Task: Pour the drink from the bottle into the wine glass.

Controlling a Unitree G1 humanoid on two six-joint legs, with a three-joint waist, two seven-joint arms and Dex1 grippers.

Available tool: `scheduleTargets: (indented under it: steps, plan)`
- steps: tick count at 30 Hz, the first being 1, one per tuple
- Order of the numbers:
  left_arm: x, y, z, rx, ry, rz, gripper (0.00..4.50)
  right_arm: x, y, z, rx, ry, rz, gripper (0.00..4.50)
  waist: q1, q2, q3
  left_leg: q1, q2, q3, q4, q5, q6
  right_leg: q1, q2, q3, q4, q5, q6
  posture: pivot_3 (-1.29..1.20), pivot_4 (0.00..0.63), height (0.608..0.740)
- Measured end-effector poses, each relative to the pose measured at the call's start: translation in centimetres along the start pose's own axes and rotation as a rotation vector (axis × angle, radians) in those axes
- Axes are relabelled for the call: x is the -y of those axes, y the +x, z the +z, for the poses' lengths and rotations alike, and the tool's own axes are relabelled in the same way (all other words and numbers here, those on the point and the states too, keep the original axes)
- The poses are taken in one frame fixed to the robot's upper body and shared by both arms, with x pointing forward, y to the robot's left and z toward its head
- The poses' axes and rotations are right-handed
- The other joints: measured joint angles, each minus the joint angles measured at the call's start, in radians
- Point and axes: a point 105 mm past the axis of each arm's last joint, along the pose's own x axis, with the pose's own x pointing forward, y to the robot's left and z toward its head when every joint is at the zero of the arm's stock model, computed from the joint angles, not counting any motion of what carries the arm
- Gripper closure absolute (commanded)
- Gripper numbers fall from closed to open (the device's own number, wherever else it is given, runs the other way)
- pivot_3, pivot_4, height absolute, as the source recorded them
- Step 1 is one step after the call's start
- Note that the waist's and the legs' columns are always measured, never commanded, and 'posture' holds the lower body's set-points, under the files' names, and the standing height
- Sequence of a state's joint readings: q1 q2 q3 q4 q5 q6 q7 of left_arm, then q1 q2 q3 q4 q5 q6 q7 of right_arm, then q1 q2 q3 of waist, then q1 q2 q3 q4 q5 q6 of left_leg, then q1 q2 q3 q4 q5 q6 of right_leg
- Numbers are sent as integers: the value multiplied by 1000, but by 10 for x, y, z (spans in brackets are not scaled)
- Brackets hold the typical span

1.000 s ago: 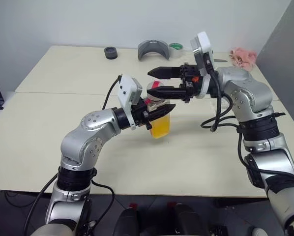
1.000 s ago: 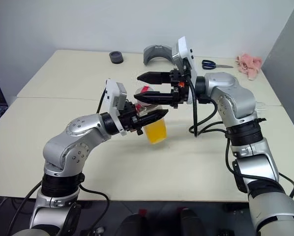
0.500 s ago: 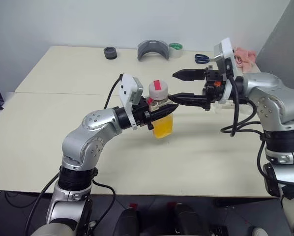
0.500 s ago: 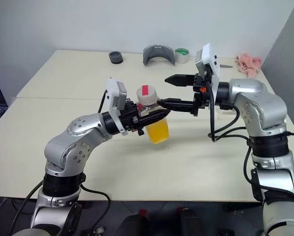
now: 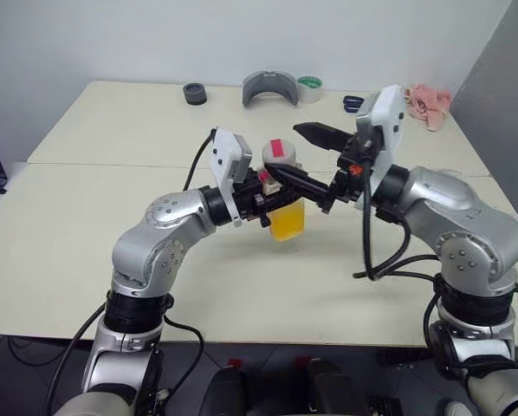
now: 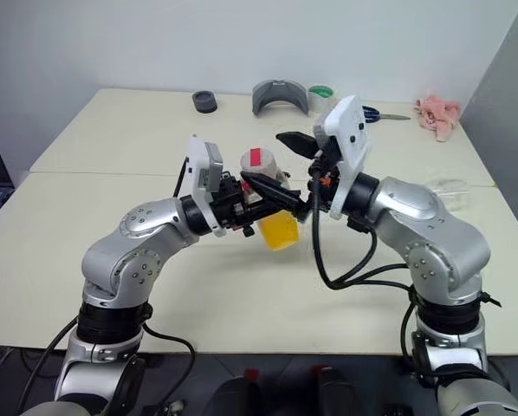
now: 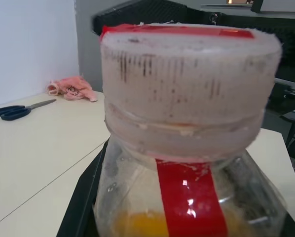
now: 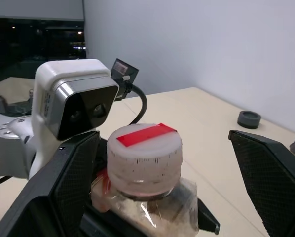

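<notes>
A pale cream table (image 5: pixel 86 251) carries everything; a seam runs across it from left to right, splitting a far part from a near part. Along the far edge lie a small dark round ring (image 5: pixel 195 93), a grey curved piece (image 5: pixel 270 87) and a roll of green tape (image 5: pixel 309 84) just beside it. Further right lie blue-handled scissors (image 6: pixel 373 113), and a crumpled pink cloth (image 5: pixel 426 100) sits near the far right corner.
</notes>
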State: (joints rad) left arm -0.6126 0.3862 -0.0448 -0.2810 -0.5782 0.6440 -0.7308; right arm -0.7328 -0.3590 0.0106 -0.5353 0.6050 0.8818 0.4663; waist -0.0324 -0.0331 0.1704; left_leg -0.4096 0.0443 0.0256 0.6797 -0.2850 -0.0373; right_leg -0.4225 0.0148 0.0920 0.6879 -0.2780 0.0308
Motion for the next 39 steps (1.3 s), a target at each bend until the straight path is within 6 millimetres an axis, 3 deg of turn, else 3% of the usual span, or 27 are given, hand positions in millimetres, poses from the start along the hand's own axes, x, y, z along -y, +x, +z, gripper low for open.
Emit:
scheduleTargets:
  steps: [13,39]
  plan:
    - [1,4,0,13,4,-6,2631,-4,7,1,23,-52,-30,42,0,0,0,0,0,0,0,0,0,0,0,0,0,0,0,0,150,740]
    - [3,6,-1,12,1,-14,2631,6,-11,6,-4,-50,-17,42,0,0,0,0,0,0,0,0,0,0,0,0,0,0,0,0,150,740]
